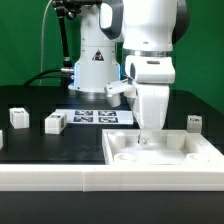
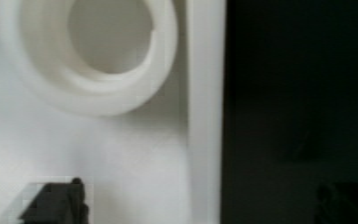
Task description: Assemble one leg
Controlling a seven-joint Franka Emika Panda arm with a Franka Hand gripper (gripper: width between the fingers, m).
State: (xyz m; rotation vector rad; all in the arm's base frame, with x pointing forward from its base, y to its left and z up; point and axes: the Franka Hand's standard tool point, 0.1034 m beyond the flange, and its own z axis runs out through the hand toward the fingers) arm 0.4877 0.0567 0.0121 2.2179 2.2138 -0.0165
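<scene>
The exterior view faces the arm [image 1: 150, 40] from low across the table [image 1: 40, 145]; the wrist view looks closely down onto the shared white panel [image 1: 190, 152] [image 2: 149, 150].

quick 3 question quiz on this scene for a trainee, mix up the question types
1. How many legs show in the exterior view?
2. True or false: the end effector is shut on one of the legs.
3. The end effector hangs over: A) the marker board, B) the large white panel, C) bare table.
Key: 1) four; 2) false, it is open and holds nothing; 3) B.
</scene>
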